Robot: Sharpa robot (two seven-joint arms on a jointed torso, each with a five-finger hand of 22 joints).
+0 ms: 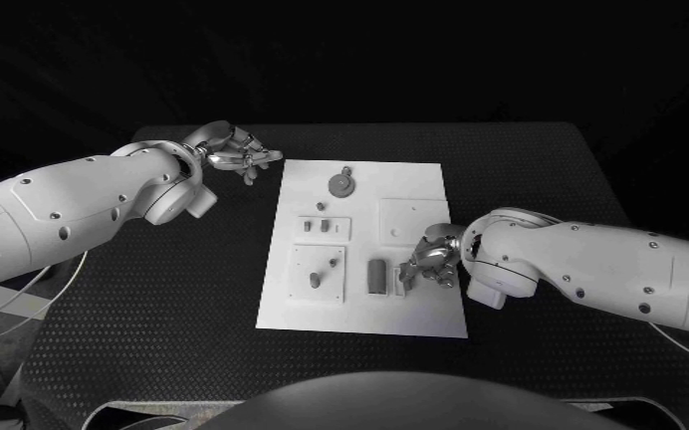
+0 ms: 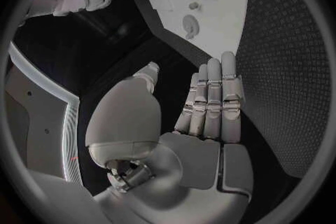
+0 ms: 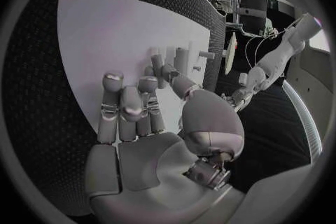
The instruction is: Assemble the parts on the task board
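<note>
My right hand, fingers loosely curled and holding a small grey block, hovers beside the rectangular block lower-centre on the task board (presumably placing the held piece); my left hand waits flat-fingered, empty, upper left.

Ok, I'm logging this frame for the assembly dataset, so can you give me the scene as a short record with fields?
surface: black table
task board: white plate in the middle of the table
parts: small grey pieces on the board, among them a round one at the far end and a dark upright block
left robot hand: off the board beside its far left corner, fingers apart, holding nothing
right robot hand: over the board's right side, fingertips by the dark block; holding a small grey block
</note>
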